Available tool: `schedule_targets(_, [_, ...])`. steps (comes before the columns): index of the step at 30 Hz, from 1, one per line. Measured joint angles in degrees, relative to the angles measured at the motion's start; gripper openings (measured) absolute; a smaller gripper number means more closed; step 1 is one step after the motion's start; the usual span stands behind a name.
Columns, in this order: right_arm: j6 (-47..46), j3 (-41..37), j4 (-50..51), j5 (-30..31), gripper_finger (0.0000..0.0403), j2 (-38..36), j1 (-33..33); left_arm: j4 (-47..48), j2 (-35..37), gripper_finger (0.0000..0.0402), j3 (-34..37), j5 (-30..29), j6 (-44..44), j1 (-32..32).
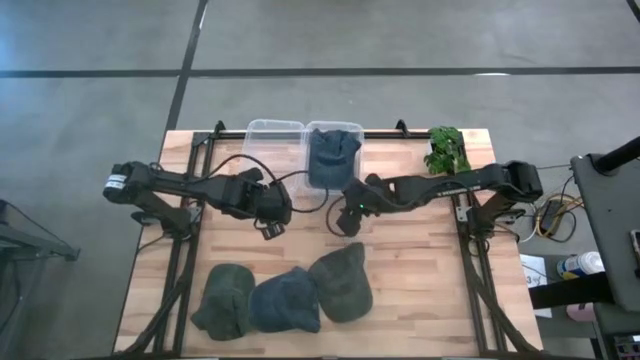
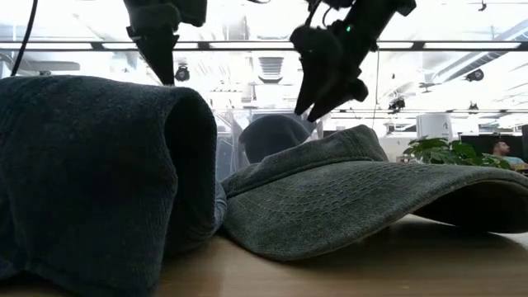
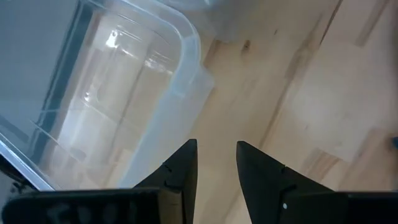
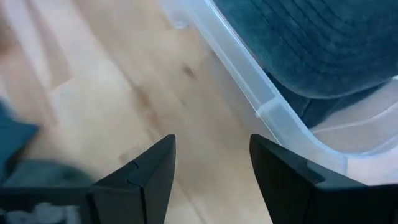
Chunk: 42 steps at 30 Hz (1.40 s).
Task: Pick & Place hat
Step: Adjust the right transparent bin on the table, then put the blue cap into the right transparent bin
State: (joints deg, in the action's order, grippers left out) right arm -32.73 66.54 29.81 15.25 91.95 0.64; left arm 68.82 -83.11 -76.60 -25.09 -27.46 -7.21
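Left hand [image 1: 271, 226]: fingers apart, empty, above the wooden slatted counter [image 1: 420, 260] near the empty clear plastic bin [image 1: 274, 140].
Right hand [image 1: 343, 226]: fingers apart, empty, just beside the second clear bin [image 1: 357, 130].
Dark blue cloth hat [image 1: 330, 152]: lying in that second bin.
Three more hats [image 1: 290, 296]: green, blue, green, in a row at the counter's near edge.

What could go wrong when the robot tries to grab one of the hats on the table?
1. The three hats lie overlapping in a row, so a grab at one may drag its neighbour along.
2. The right bin already holds a blue hat bulging over its rim; another on top might slide off.
3. The open left gripper and open right gripper hang close together and could bump if both go down.
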Motion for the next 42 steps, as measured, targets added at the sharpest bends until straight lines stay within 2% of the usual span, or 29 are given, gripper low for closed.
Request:
schedule_targets(4, [0.0,0.0,1.5,-0.1,0.0203,-2.4,-0.2,-1.8,0.0,0.0106,0.0,0.7,-5.0,-3.5])
schedule_targets(8, [-2.0,0.0,8.0,-0.3,0.0203,-7.2,2.9,-13.9,0.0,0.0106,1.4,4.7,-2.2,-8.0])
schedule_targets(13, [-11.8,-1.1,15.5,-0.8,0.0203,-13.6,12.4,-35.2,-1.1,0.0106,6.4,8.4,7.3,-12.4])
schedule_targets(15, [-17.0,-2.0,15.6,-0.7,0.0203,-15.0,16.9,-38.8,-2.3,0.0106,7.6,8.5,9.4,-13.2])
schedule_targets(17, [-23.3,-3.1,15.0,-0.6,0.0203,-15.4,21.2,-37.9,-3.4,0.0106,7.8,10.4,9.3,-14.0])
schedule_targets(21, [-34.4,-5.0,14.5,0.1,0.0203,-14.3,27.7,-33.9,-4.1,0.0106,8.6,19.7,6.7,-16.5])
schedule_targets(24, [-40.1,-5.2,14.1,1.4,0.0203,-12.3,31.0,-30.2,-4.1,0.0106,9.1,23.6,4.8,-18.9])
schedule_targets(27, [-42.6,-5.2,10.5,1.4,0.0203,-9.9,33.3,-27.0,-4.1,0.0106,10.1,27.2,0.1,-21.0])
schedule_targets(31, [-43.4,-5.2,5.3,1.4,0.0203,-6.5,34.9,-28.7,-4.1,0.0106,12.7,29.5,-5.8,-24.5])
schedule_targets(36, [-44.6,-5.2,1.8,1.4,0.0203,-2.8,35.0,-40.7,-4.1,0.0106,18.2,29.5,-12.2,-27.0])
schedule_targets(42, [-49.0,-4.9,0.3,1.4,0.0203,-0.9,36.0,-63.6,-4.1,0.0106,28.5,28.8,-22.0,-27.1])
